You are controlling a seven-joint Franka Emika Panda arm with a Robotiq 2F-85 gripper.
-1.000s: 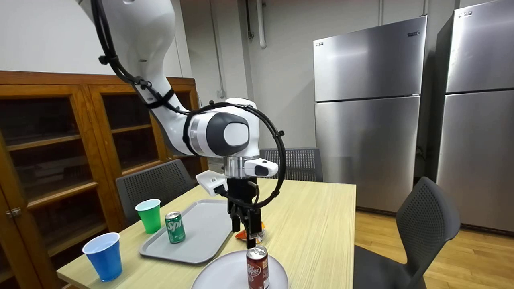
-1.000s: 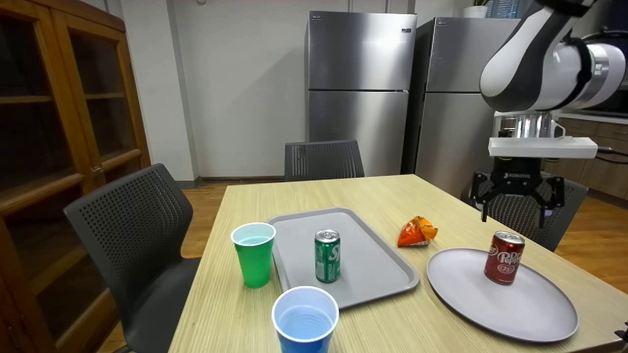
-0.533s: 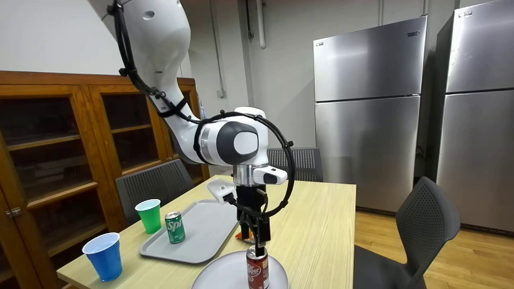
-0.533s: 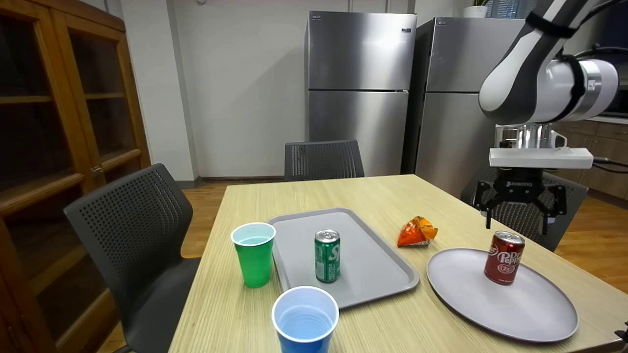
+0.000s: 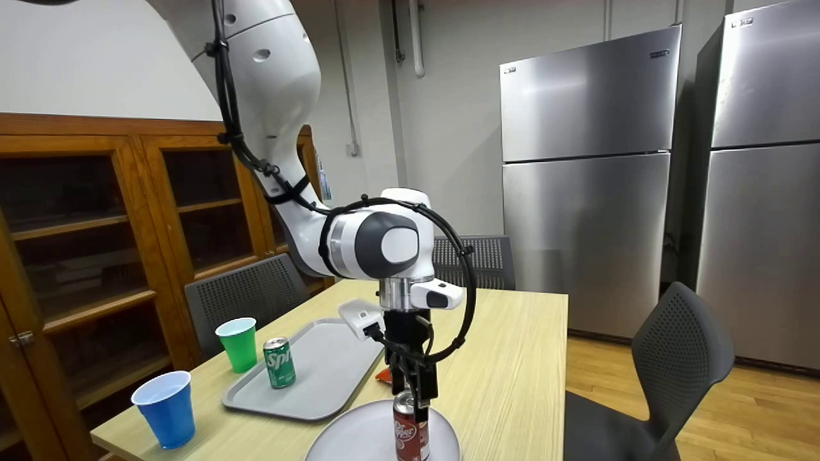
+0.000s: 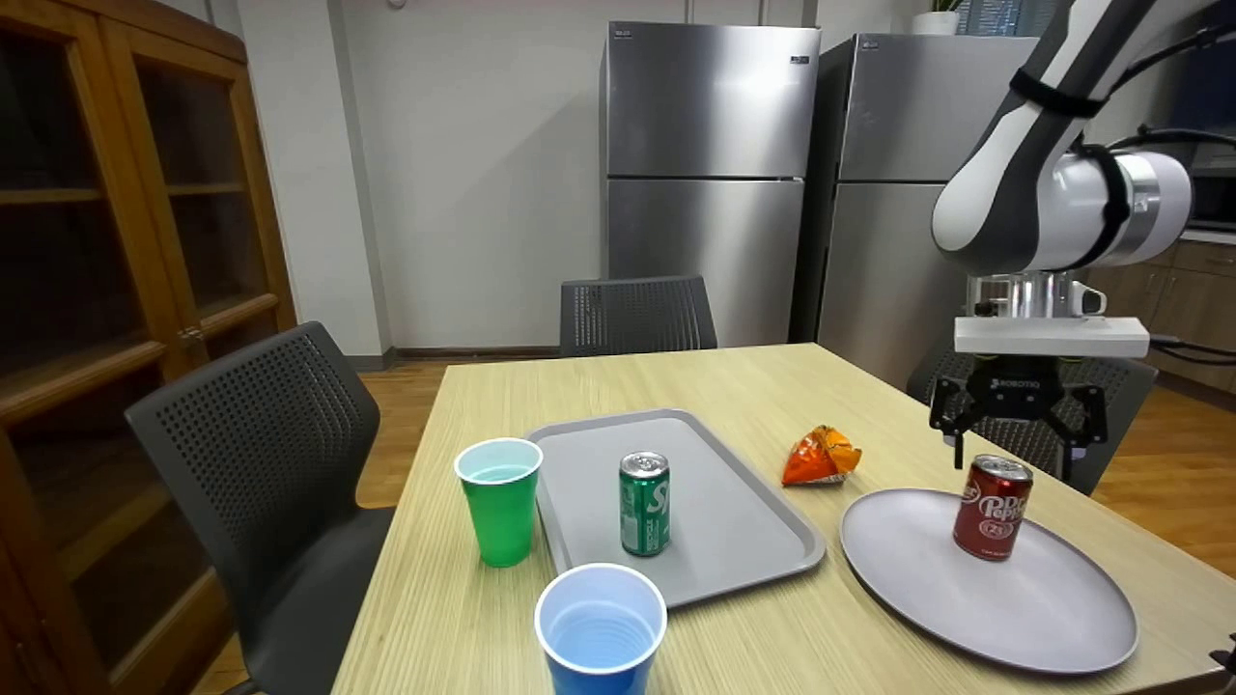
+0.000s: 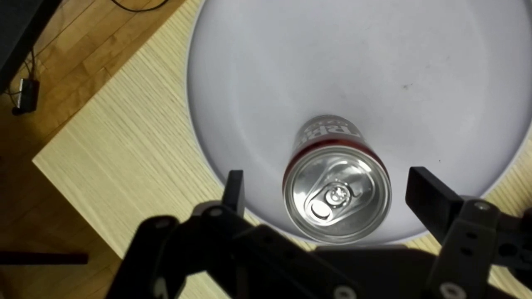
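A dark red Dr Pepper can (image 5: 410, 436) stands upright on a round pale grey plate (image 5: 359, 432). In the wrist view the can's silver top (image 7: 337, 195) lies between the two black fingers (image 7: 235, 189), with a gap on each side. My gripper (image 7: 327, 179) is open, empty and pointing down. In both exterior views the gripper (image 6: 1012, 463) has its fingertips about level with the can's top. The can (image 6: 993, 512) shows whole in an exterior view. One finger partly covers it in an exterior view.
A grey tray (image 6: 715, 502) holds a green Sprite can (image 6: 644, 504). A green cup (image 6: 502, 502) and a blue cup (image 6: 601, 637) stand beside the tray. An orange snack bag (image 6: 821, 456) lies between tray and plate. Chairs (image 6: 261, 434) surround the table (image 6: 599, 391).
My gripper has come down towards the Dr Pepper can, shifting right in one exterior view and slightly left lately in another. It has stayed open. The things on the table have not moved.
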